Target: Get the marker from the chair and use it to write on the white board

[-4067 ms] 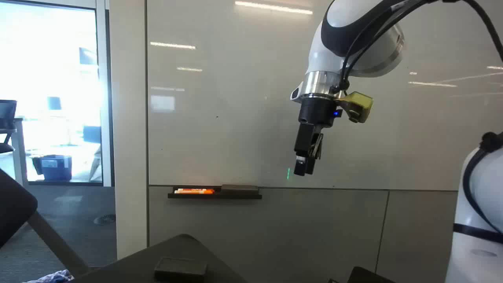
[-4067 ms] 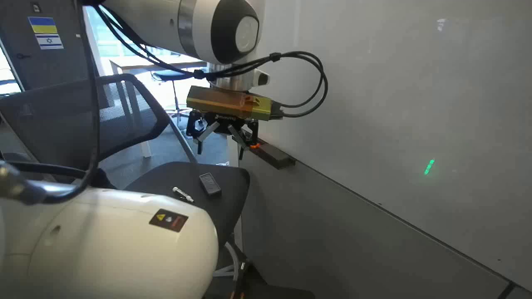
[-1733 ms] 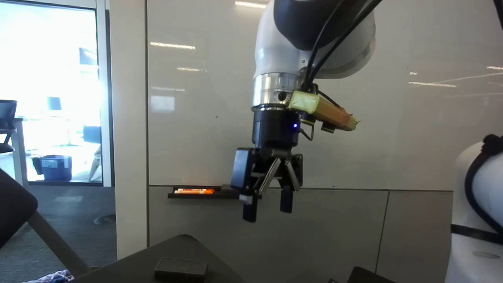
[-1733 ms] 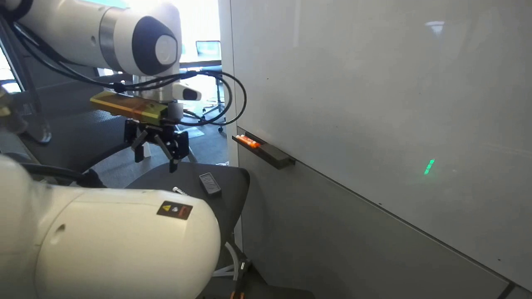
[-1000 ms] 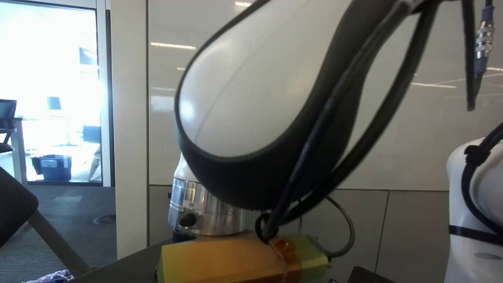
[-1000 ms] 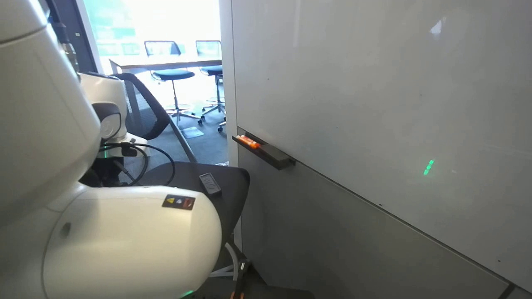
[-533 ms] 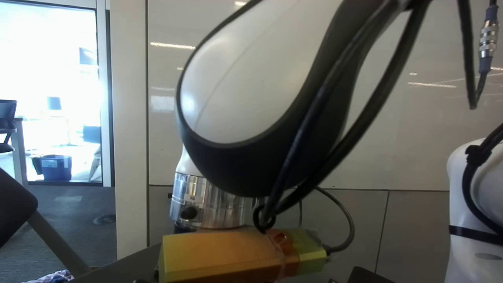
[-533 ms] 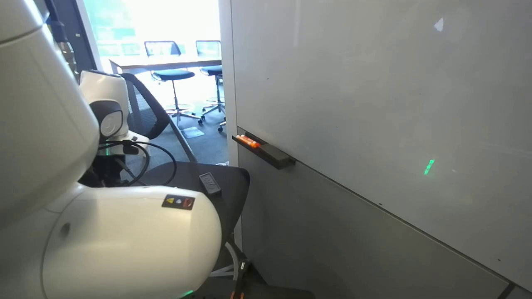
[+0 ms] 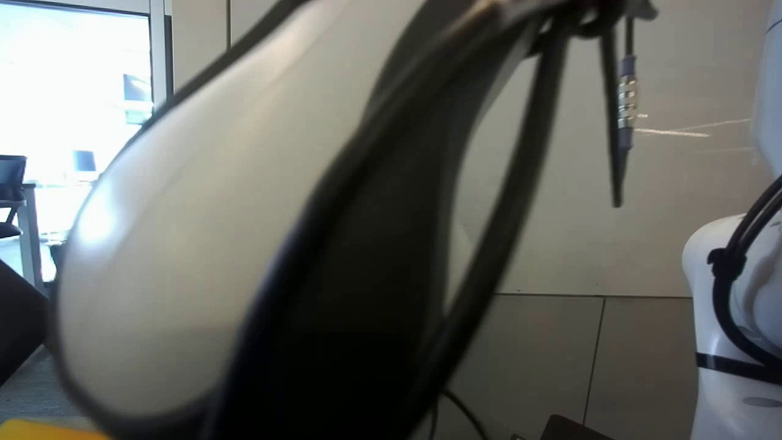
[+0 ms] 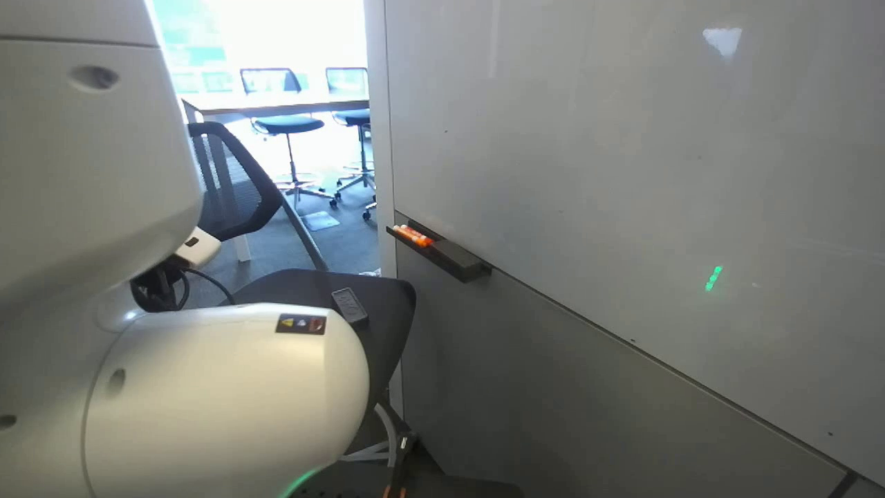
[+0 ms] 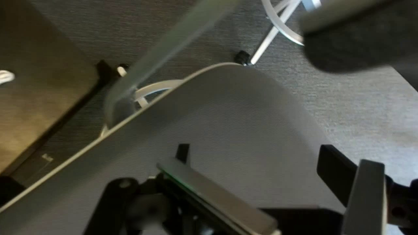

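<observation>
The job looks close to its start: nothing seems to be picked up, so getting the marker and writing with it are both left to do. In the wrist view the gripper [image 11: 253, 163] is spread wide above the chair [image 11: 235, 130], its fingers [image 11: 336, 174] at seven and four o'clock, with only chair cloth showing in the gap. I cannot see the marker on any bit of the chair that shows; maybe the big, round white arm [image 10: 228, 394] hides it. In an exterior view, orange markers [image 10: 413, 236] lie in a narrow dark tray [image 10: 427, 255], a little toward ten o'clock from the middle. The white board [image 10: 588, 173] above is flat, smooth and shiny. At three o'clock it has a short green streak [image 10: 713, 278]; I cannot tell if that is ink or light. A dark block [image 10: 349, 306] like a brick lies on the chair at eight o'clock. The chair cloth is grey, with a tiny weave, a round corner and a pale edge.
</observation>
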Controlling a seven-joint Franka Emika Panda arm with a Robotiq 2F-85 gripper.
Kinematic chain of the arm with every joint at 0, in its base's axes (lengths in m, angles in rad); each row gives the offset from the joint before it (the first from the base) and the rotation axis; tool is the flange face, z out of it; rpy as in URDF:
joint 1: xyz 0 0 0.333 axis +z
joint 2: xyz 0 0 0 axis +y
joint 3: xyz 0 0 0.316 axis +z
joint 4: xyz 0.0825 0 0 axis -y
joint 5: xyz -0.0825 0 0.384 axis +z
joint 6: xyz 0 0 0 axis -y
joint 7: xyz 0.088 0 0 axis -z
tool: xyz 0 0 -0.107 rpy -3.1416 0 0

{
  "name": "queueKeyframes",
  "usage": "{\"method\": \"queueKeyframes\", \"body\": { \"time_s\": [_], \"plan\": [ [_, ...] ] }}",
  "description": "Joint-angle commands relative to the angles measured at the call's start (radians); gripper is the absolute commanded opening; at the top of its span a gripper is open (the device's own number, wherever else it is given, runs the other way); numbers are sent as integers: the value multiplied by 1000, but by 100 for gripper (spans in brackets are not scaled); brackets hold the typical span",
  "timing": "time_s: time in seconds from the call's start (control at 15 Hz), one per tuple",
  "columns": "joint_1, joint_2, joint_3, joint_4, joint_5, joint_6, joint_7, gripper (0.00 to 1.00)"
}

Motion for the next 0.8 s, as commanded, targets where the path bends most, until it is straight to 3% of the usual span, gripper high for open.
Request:
{"method": "queueKeyframes", "body": {
  "time_s": [0.0,0.13,0.33,0.53,0.73],
  "plan": [
    [4,170,-94,126,-200,188,207,100],
    [82,229,-243,169,-326,273,322,100],
    [219,310,-483,226,-387,359,417,100],
    [422,373,-721,264,-288,378,471,100],
    [626,393,-902,284,-214,269,623,100]
  ]
}}
